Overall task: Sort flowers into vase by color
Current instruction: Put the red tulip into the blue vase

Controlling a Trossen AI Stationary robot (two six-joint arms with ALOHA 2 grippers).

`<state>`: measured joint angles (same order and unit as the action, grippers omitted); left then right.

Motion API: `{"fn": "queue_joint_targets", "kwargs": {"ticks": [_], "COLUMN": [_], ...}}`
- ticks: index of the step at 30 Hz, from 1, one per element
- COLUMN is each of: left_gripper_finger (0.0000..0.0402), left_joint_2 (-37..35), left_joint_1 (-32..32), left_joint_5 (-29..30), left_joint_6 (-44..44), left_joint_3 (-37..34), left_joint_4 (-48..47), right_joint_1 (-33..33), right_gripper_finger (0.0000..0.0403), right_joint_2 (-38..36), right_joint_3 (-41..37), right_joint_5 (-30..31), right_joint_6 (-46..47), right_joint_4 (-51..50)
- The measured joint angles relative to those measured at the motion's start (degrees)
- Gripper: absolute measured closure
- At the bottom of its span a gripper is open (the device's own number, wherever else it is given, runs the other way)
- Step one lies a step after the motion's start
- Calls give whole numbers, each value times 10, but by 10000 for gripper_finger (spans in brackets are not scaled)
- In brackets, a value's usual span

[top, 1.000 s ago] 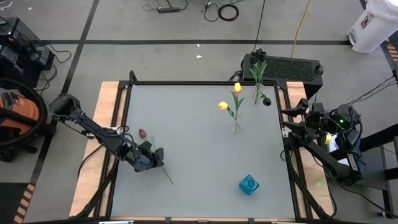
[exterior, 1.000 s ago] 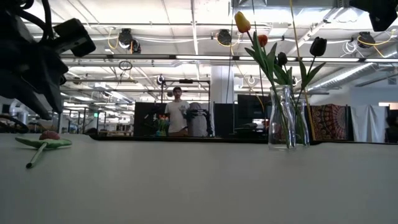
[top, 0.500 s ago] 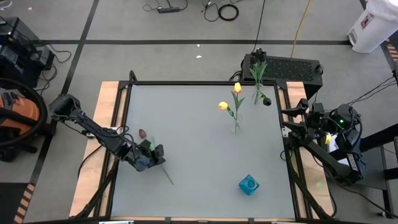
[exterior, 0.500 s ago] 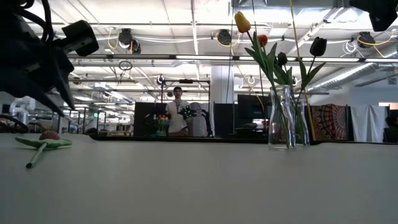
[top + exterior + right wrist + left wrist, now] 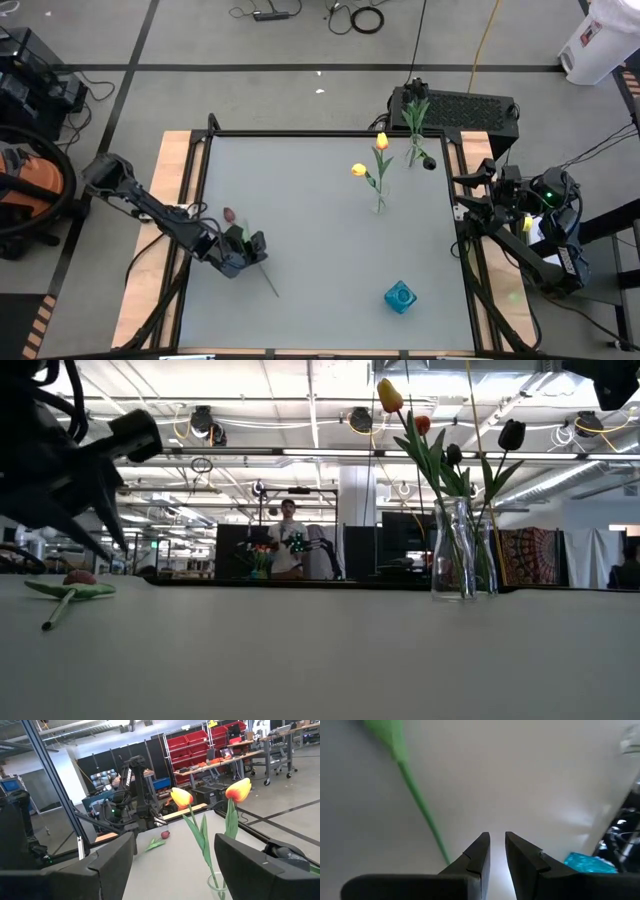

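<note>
1. A pinkish-red artificial tulip with a thin green stem [image 5: 250, 254] is seen lying flat on the grey table [image 5: 320, 250] in the left-centre of the high view; its bud points toward the upper left and its stem end toward the lower right.
2. In the low view the same tulip [image 5: 70, 588] is found at the far left edge of the frame, resting on the table surface.
3. The left gripper [image 5: 252, 248] is placed directly over the middle of that stem in the high view. In the left wrist view its two dark fingers [image 5: 476, 855] are shown parted by only a narrow gap, with nothing between them; the green stem runs just beside them, at the left of that frame.
4. Two yellow tulips [image 5: 372, 160] are held upright in a clear glass vase [image 5: 379, 203] right of centre in the high view.
5. A second clear glass vase with dark purple-black tulips [image 5: 415, 125] is seen near the upper right corner of the table.
6. A small turquoise glass vase [image 5: 400, 296] stands in the lower right part of the table.
7. The right gripper [image 5: 470, 195] is parked at the right table edge, its fingers spread wide and empty.
8. A person [image 5: 287, 545] is visible in the room behind, at the centre of the low view.
</note>
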<state>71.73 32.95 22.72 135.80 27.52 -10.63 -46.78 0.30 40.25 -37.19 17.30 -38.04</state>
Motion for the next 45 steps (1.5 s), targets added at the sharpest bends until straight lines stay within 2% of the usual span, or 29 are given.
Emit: {"fn": "queue_joint_targets", "kwargs": {"ticks": [4,14,20,34,37,45], "left_gripper_finger": [336,336,336,335,323,253], "left_joint_2": [22,25,25,25,25,25], "left_joint_1": [0,18,24,24,24,18], "left_joint_5": [-29,-65,-93,-88,-89,-107], "left_joint_6": [2,-1,10,-46,-50,-57], "left_joint_3": [16,38,38,38,38,38], "left_joint_4": [0,-14,-84,-77,-77,-77], "right_joint_1": [0,0,0,0,0,0], "right_gripper_finger": [135,135,135,135,135,135], "right_joint_2": [0,0,0,0,0,0], "right_joint_3": [0,0,0,0,0,0], "right_joint_5": [0,0,0,0,0,0], "right_joint_6": [0,-2,-2,-2,-2,-2], "right_joint_4": [0,0,0,0,0,0]}}
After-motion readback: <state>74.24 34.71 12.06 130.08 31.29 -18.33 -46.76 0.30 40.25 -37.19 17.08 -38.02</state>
